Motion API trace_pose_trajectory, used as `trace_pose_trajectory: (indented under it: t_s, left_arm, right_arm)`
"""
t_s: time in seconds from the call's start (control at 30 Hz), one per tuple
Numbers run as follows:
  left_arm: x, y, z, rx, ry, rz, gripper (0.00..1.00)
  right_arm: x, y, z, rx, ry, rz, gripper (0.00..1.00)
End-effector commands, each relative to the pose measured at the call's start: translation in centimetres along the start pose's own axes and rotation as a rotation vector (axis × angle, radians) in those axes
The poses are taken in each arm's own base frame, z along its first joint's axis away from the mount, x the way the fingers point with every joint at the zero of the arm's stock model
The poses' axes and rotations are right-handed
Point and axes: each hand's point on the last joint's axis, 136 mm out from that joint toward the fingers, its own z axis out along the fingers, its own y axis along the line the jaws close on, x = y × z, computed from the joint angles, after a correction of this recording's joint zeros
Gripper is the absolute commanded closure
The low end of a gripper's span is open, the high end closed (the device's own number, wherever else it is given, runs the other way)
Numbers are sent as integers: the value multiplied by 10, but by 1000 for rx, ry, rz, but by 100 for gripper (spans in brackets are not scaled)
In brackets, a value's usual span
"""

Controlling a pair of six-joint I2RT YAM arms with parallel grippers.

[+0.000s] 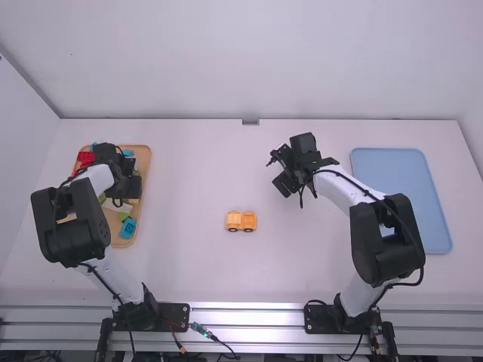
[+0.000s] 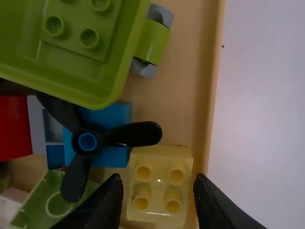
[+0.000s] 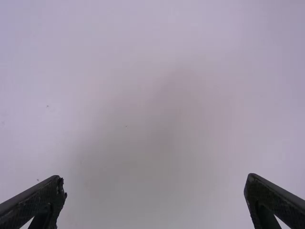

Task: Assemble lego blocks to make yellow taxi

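Left pincer (image 1: 133, 188) hangs open over a pale yellow block (image 2: 159, 191) in the tan tray (image 1: 145, 160); right pincer (image 1: 277, 173), spread wide, hovers above the white table (image 1: 189, 173). Between both, closer to the camera, sits the yellow vehicle (image 1: 241, 220); a pale wall (image 1: 249, 68) rises beyond them.

pale yellow block (image 2: 158, 187), blue tray (image 1: 396, 170)

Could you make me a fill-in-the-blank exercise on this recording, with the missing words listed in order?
The pale yellow block shows ____ round studs on top. The open gripper at that block is the ____ one. The black propeller has ____ blades. The small orange-yellow vehicle stands on wheels that are ____ in colour.

Missing words: four; left; three; black.
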Motion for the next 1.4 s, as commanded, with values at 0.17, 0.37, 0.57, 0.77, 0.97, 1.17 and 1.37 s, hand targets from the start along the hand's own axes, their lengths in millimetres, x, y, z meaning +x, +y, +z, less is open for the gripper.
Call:
trace_pose_trajectory:
  t_s: [0.17,0.37,0.57,0.77,0.97,1.17,1.37]
  left_arm:
    - [9,0,8,-6,-5,-1,56]
    - [12,-1,10,-7,-5,0,56]
    - [11,-2,10,-2,-7,1,60]
    - [13,-2,10,1,-5,0,66]
    - [15,-3,12,1,-6,0,73]
    - [9,0,9,-8,-11,-7,77]
    - [-4,3,-2,-10,-17,-55,80]
  right_arm:
    - [-16,-8,-12,19,-43,3,1]
    - [-16,-9,-12,20,-43,5,1]
    - [-16,-9,-12,20,-43,5,1]
    - [-15,-9,-12,20,-43,5,1]
    - [-16,-9,-12,21,-44,5,1]
    - [-16,-9,-12,21,-43,5,0]
    - [-17,-10,-12,25,-50,5,1]
